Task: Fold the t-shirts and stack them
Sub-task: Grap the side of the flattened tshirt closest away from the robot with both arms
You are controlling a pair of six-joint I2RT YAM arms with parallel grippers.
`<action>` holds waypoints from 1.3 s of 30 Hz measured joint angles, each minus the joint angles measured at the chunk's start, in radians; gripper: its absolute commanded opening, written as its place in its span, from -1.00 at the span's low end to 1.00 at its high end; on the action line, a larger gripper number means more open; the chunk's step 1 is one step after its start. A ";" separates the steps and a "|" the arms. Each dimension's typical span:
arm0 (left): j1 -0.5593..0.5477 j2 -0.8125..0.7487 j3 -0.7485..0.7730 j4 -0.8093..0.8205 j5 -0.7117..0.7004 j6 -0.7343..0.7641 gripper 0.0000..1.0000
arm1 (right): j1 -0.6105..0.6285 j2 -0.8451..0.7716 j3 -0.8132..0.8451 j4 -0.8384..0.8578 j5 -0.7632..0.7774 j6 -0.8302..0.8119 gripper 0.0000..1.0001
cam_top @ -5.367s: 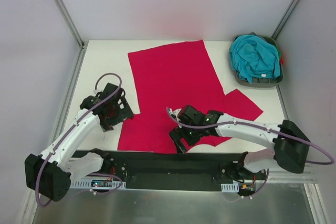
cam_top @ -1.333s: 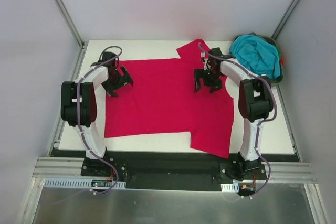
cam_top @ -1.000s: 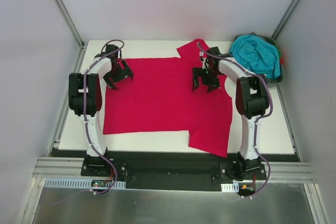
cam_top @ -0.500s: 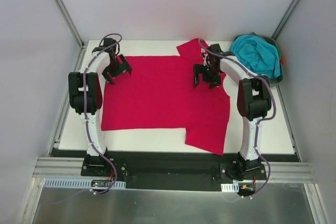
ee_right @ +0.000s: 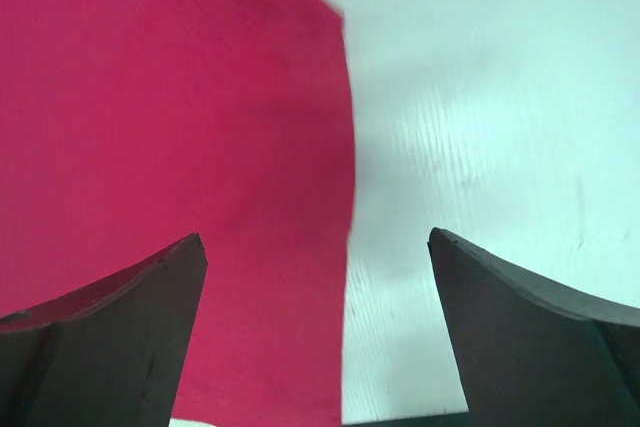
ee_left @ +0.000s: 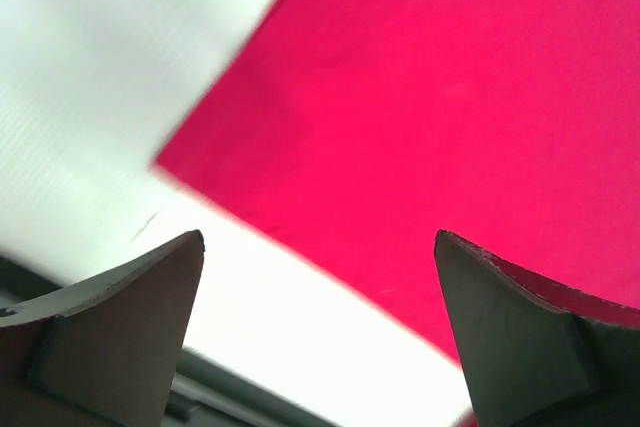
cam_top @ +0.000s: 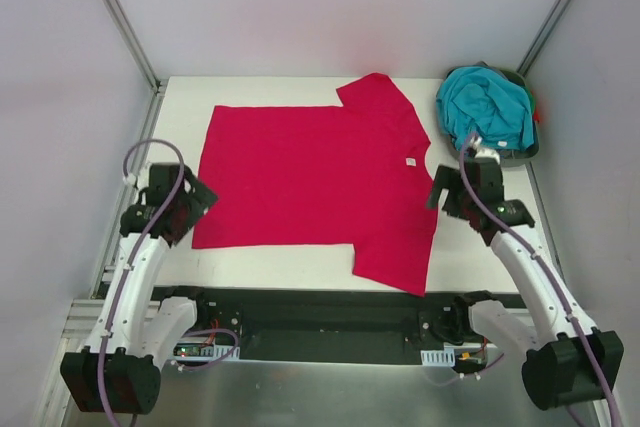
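The red tee [cam_top: 300, 177] is lying flat mid-frame, unfolded. The teal tee [cam_top: 487, 107] is sitting bunched in the tray [cam_top: 478, 159], upper right. My left gripper [ee_left: 320, 239] and right gripper [ee_right: 318, 237] are hovering wide open, gripping nothing.

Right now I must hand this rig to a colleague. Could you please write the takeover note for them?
Left gripper: open, empty, by the near-left corner of the red t-shirt.
Right gripper: open, empty, at that shirt's right edge.
Red t-shirt: spread flat on the table, no fold made yet.
Teal t-shirt: bunched in the tray at the far right.
Left to do: fold both shirts, then stack them.
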 measured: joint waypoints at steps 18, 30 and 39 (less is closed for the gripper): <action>0.034 0.091 -0.201 -0.120 -0.145 -0.164 0.49 | -0.005 -0.293 -0.315 0.009 -0.127 0.045 0.92; 0.079 0.359 -0.201 0.005 -0.121 -0.175 0.07 | -0.005 -0.283 -0.322 -0.039 -0.113 0.047 0.92; 0.091 0.424 -0.201 0.039 -0.116 -0.185 -0.07 | -0.005 -0.253 -0.322 -0.047 -0.084 0.041 0.92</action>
